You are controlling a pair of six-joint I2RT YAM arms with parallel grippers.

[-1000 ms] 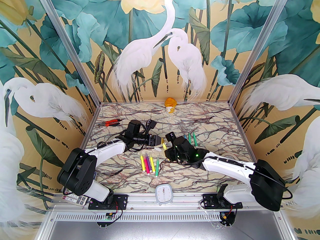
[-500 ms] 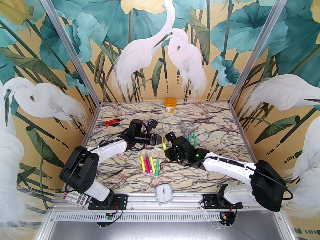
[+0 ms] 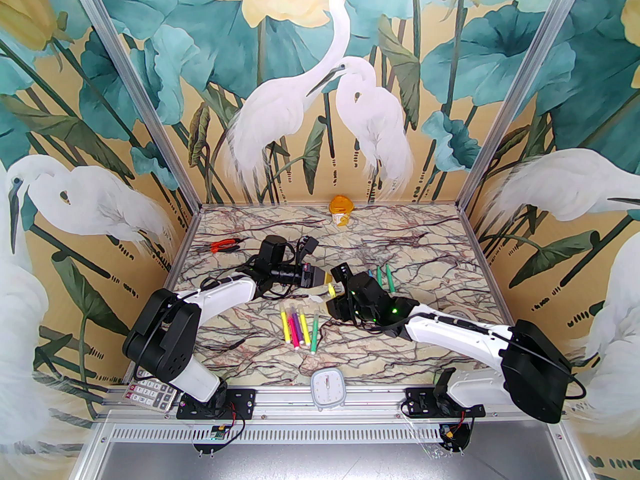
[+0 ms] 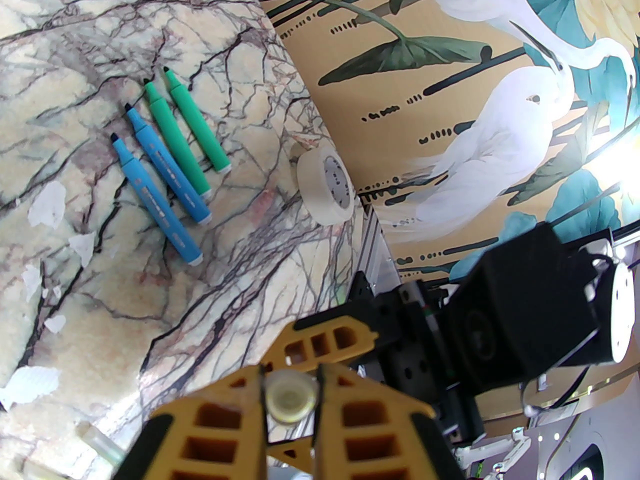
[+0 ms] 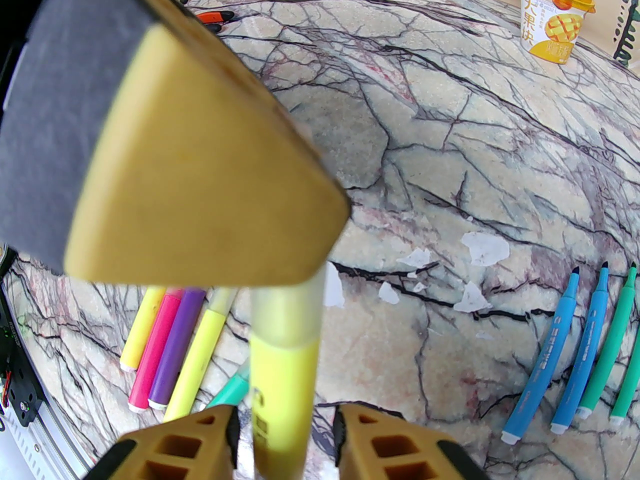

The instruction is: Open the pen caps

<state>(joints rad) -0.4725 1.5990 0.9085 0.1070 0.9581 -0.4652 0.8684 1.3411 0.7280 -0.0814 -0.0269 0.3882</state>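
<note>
A yellow pen stands up between the fingers of my right gripper, which is open around its body. Its clear pen cap runs into my left gripper, which is shut on it; the cap's round end shows between the yellow fingers. Both grippers meet mid-table, left gripper against right gripper. Several capped pens in yellow, pink, purple and green lie nearer. Uncapped blue and green pens lie in a row to the right.
Orange-handled pliers lie at the back left and a yellow yogurt cup at the back wall. A tape roll sits near the right edge. A small clock and a calculator rest at the front rail.
My left arm has reached slightly further right, keeping its gripper at the cap end of the yellow pen. The right arm has stayed almost still.
</note>
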